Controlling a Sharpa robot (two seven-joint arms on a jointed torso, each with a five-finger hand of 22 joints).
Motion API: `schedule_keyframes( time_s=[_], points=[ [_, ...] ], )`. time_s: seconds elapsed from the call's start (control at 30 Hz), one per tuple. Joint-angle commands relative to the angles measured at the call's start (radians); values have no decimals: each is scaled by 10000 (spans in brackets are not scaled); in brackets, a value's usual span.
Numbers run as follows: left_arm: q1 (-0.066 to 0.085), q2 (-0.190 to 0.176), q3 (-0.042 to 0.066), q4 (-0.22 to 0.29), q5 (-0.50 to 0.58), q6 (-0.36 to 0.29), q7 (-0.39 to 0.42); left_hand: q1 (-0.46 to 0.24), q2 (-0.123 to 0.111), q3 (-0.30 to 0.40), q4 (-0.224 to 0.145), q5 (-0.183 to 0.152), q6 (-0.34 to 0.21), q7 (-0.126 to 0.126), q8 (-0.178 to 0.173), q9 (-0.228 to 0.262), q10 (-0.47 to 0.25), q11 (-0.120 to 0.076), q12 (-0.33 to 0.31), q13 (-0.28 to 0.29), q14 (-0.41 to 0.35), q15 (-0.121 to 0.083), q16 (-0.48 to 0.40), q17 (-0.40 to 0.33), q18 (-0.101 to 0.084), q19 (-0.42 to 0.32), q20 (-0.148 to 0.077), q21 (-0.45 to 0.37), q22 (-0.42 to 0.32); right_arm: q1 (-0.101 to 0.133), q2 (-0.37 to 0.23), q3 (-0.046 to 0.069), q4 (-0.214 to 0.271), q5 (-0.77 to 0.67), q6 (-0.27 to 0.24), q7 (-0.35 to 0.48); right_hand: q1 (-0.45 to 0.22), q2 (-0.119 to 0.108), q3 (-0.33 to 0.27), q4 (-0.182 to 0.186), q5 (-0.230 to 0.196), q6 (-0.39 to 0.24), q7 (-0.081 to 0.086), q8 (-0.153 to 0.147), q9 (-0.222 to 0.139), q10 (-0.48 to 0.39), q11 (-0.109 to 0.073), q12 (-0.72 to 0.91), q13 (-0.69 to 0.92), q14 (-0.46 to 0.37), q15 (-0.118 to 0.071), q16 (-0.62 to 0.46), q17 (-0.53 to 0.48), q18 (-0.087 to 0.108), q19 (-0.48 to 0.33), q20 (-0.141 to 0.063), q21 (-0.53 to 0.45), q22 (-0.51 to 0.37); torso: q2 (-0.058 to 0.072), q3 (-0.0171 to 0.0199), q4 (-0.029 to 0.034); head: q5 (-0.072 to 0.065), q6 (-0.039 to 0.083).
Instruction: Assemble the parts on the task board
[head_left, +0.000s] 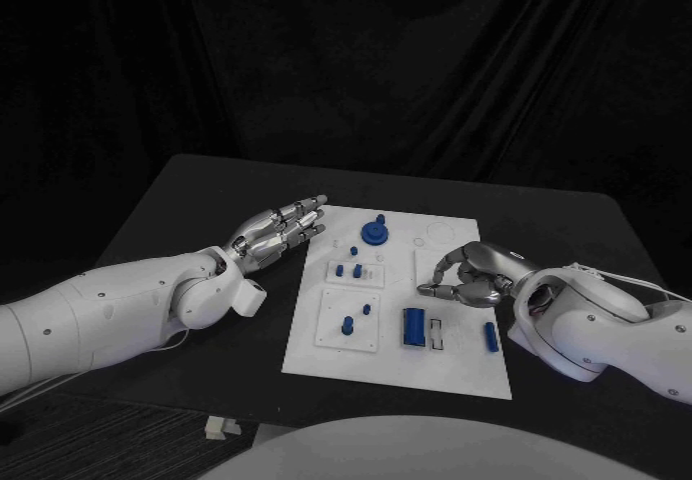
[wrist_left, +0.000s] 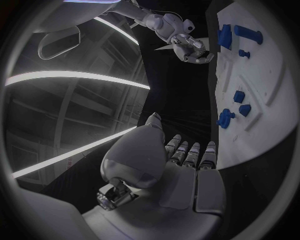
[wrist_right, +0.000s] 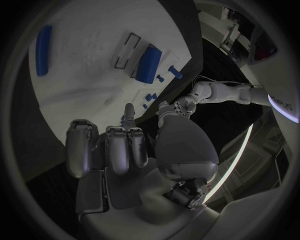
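The left robot hand (head_left: 277, 232) hangs beside the left edge of the task board (head_left: 454, 375), fingers straight and apart, holding nothing. On the white board, which lies in the middle of the black desk (head_left: 173, 200), a round blue part with a knob (head_left: 375, 233) stands near the far edge; nearer, small blue pegs (head_left: 348, 269) sit in a raised block, and two more pegs (head_left: 353, 318) stand on a square plate below it. A larger blue block (head_left: 414, 326) lies by a slotted fixture, and a slim blue bar (head_left: 492, 336) lies loose toward the right edge — so I judge the assembly partly done at best, with the bar not yet seated. The right robot hand (head_left: 469, 275) hovers over the board's right half, fingers curled inward; whether its fingertips pinch a small piece I cannot tell — they hide the spot beneath them. The slotted fixture beside the larger block is unfilled.
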Motion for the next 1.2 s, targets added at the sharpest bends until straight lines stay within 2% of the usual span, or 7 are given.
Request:
schedule_keyframes(
  time_s=[0.03, 0.33, 0.53, 0.67, 0.77, 0.97, 1.2],
  points=[
    [-14, -16, 9, 44, 55, 41, 151, 74, 43, 75, -12, 65, -2, 99, 44, 11, 0, 100, 60, 16, -5, 93, -36, -13, 64, 1, 99, -21, 18, -16, -83, -3, 83, -2698, -1113, 723, 333, -61, -128, 51, -190, -638, 92, -141, -111, 1058, 76, 26, 2635, 985, 60, -41, 2315, 146, 322, 78, -165, 2120, 23, -3, -12, 14, -2],
    [-14, -55, 9, 79, 55, 28, 183, 86, 39, 83, -22, 82, 21, 118, 54, 14, 6, 121, 77, 19, -5, 96, -36, -13, 67, 5, 107, -17, 26, -381, -178, -6, 121, -3482, -918, 1365, 1844, -155, -3, -104, 394, -2221, 226, 32, -708, 1058, 153, 26, 2635, 895, 129, -187, 1984, 213, 146, 146, -469, 2028, 26, 5, 12, -1, -2],
    [-15, -76, 9, 88, 55, 37, 197, 89, 39, 85, -23, 83, 25, 120, 56, 15, 8, 132, 82, 20, -5, 95, -36, -13, 69, 8, 109, -14, 33, -823, -214, -6, 169, -3959, -705, 1427, 2545, -726, 619, 80, 245, -3080, 266, 547, -941, 1058, 183, 26, 2635, 888, 154, -200, 1950, 216, 142, 166, -497, 2023, 21, -4, -12, 30, -2],
    [-17, -66, 9, 75, 55, 54, 196, 89, 39, 85, -23, 83, 25, 120, 56, 15, 8, 132, 82, 20, -5, 95, -36, -13, 69, 8, 109, -14, 33, -1136, -222, -5, 190, -4150, -626, 1394, 2285, -1175, 688, 174, -636, -3438, 265, 1179, -950, 1058, 186, 26, 2635, 893, 153, -193, 1966, 212, 154, 166, -490, 2028, 16, -2, -3, 26, -2],
    [-21, -63, 9, 69, 55, 69, 198, 94, 41, 90, -25, 88, 21, 123, 57, 14, 10, 145, 82, 20, -5, 95, -36, -13, 71, 8, 112, -15, 31, -1325, -199, -4, 182, -4208, -631, 1357, 2161, -1346, 632, 190, -844, -3597, 279, 1447, -960, 1058, 197, 26, 2635, 889, 159, -200, 1951, 217, 144, 172, -515, 2021, 18, -1, 1, 20, -2],
    [-34, -98, 9, 77, 55, 88, 199, 96, 44, 94, -26, 90, 15, 127, 56, 13, 8, 150, 73, 18, -5, 96, -36, -13, 72, 9, 114, -14, 33, -1557, -88, -3, 110, -4254, -799, 1328, 1753, -1584, 385, 207, -941, -3700, 282, 1934, -925, 1058, 198, 26, 2635, 898, 162, -184, 1985, 212, 159, 170, -496, 2029, 14, 3, -5, 48, -2],
    [-54, -134, 9, 82, 55, 103, 194, 96, 44, 94, -26, 90, 15, 127, 56, 13, 8, 150, 73, 18, -5, 96, -36, -13, 72, 9, 114, -14, 33, -1661, 37, -3, 25, -4268, -872, 1232, 1590, -1674, 297, 213, -934, -3826, 294, 2095, -925, 1058, 207, 26, 2635, 887, 168, -202, 1943, 225, 131, 172, -553, 2011, 4, 6, 2, 17, -2]
  ],
)
